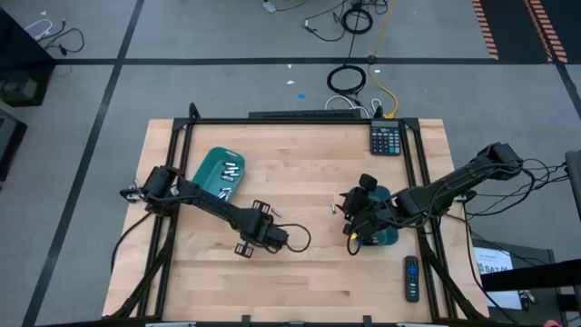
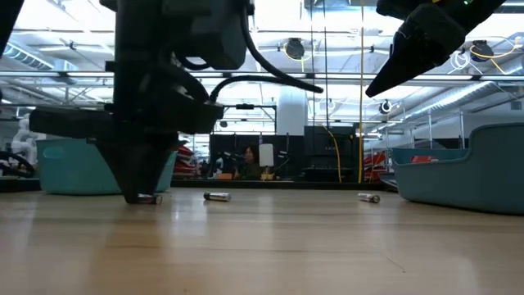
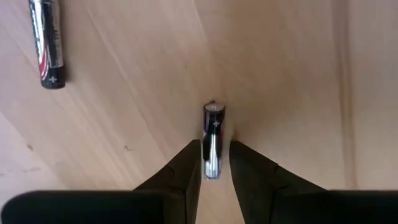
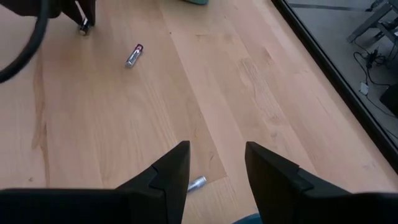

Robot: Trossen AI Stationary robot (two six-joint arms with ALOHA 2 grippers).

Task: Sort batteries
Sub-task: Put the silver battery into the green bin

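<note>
My left gripper (image 1: 275, 238) is down at the table near its middle, still part open around a silvery battery (image 3: 212, 134) that lies on the wood; the battery also shows under the gripper in the low view (image 2: 147, 197). A second battery (image 3: 48, 43) lies close by. My right gripper (image 4: 217, 165) is open and empty, raised above the table beside the right teal tray (image 1: 388, 238). A silvery battery (image 4: 196, 183) lies below it, and another battery (image 4: 134, 55) lies farther toward the left arm. The left teal tray (image 1: 221, 173) holds several batteries. My left gripper has the battery between its two part-open fingers (image 3: 186, 168), not yet pinched, at the battery's one end (image 3: 211, 167). The fingers come from above, pointing down, and lie across the battery. The battery lies flat on the table, and its other end sticks out past the fingers.
A black calculator (image 1: 386, 138) lies at the far right corner and a black remote control (image 1: 411, 277) near the right front edge. The low view shows loose batteries (image 2: 217, 196) (image 2: 368, 197) on the wood between the two trays (image 2: 467, 168).
</note>
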